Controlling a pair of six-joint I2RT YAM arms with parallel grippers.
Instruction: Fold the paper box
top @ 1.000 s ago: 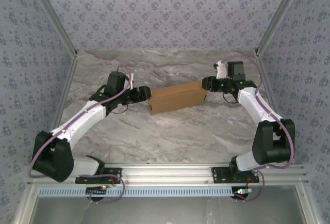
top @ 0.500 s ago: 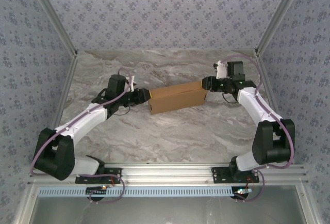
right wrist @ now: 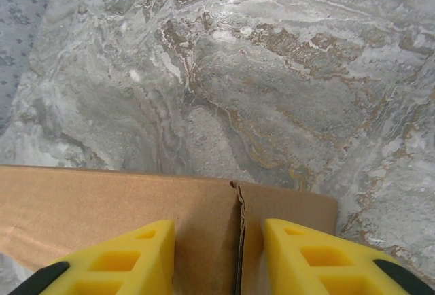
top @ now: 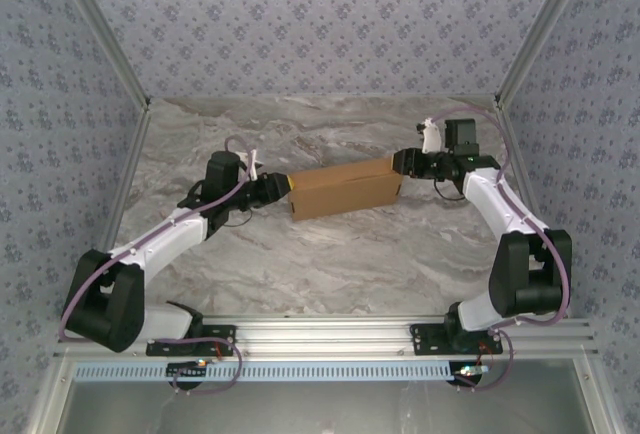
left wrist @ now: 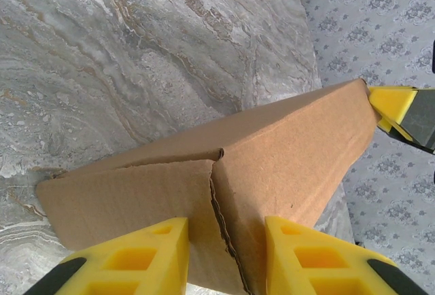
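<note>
The paper box [top: 345, 189] is a brown cardboard box, folded up and lying across the middle of the marble table [top: 320, 264]. My left gripper [top: 279, 187] is at its left end. In the left wrist view my left gripper [left wrist: 225, 226] has its yellow jaws partly apart, either side of the corner seam of the paper box [left wrist: 292, 145]. My right gripper [top: 400, 162] is at the far right corner. In the right wrist view my right gripper [right wrist: 219, 228] straddles a seam in the paper box [right wrist: 102, 206] the same way. I see no pinch on either side.
Patterned walls and metal frame posts [top: 520, 59] close in the table on three sides. Bare marble lies in front of the box and behind it. An aluminium rail [top: 320, 334] with both arm bases runs along the near edge.
My left gripper's jaws have narrowed at the box's left end and the left arm has shifted slightly. The box and the right arm have barely moved.
</note>
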